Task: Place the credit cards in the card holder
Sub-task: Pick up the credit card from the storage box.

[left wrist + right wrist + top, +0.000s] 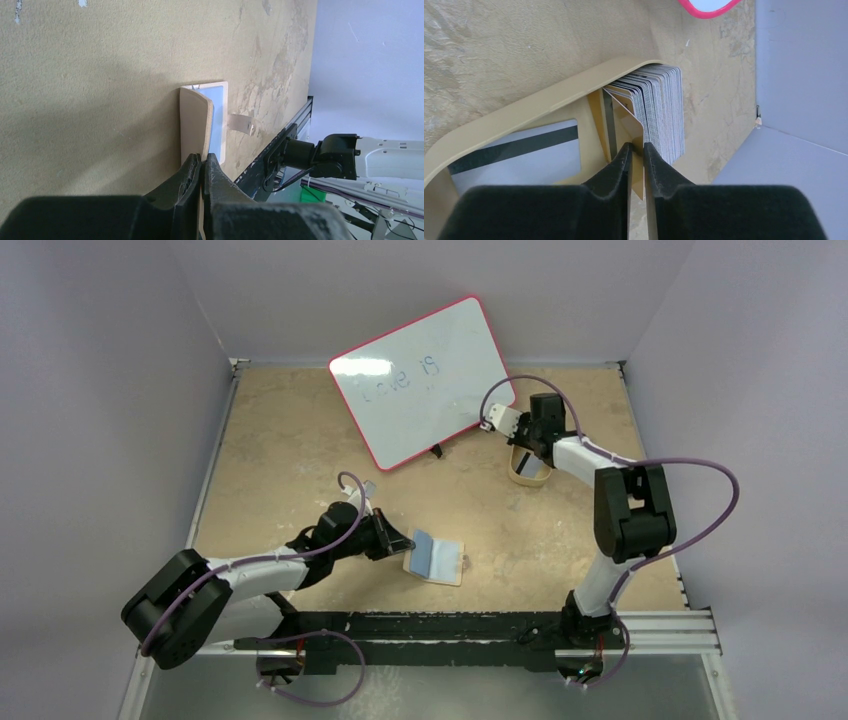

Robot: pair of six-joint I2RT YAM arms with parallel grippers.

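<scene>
The card holder (445, 562), a beige-tan wallet, lies open near the table's front middle with a pale blue lining (432, 552) on its inner faces. My left gripper (404, 541) is shut on the wallet's left flap and holds that flap raised. In the left wrist view the flap (194, 125) stands between my shut fingers (203, 158), with the blue lining (218, 120) and the snap tab (241, 123) beyond. My right gripper (636, 146) is shut on an orange-tan card (630, 119) next to a stack of grey cards (663, 111).
The cards stand in a tan oval tray (530, 476) at the back right, its rim (539, 105) close to my right fingers. A grey card with a black stripe (516, 152) lies flat in it. A pink-rimmed whiteboard (425, 380) leans at the back.
</scene>
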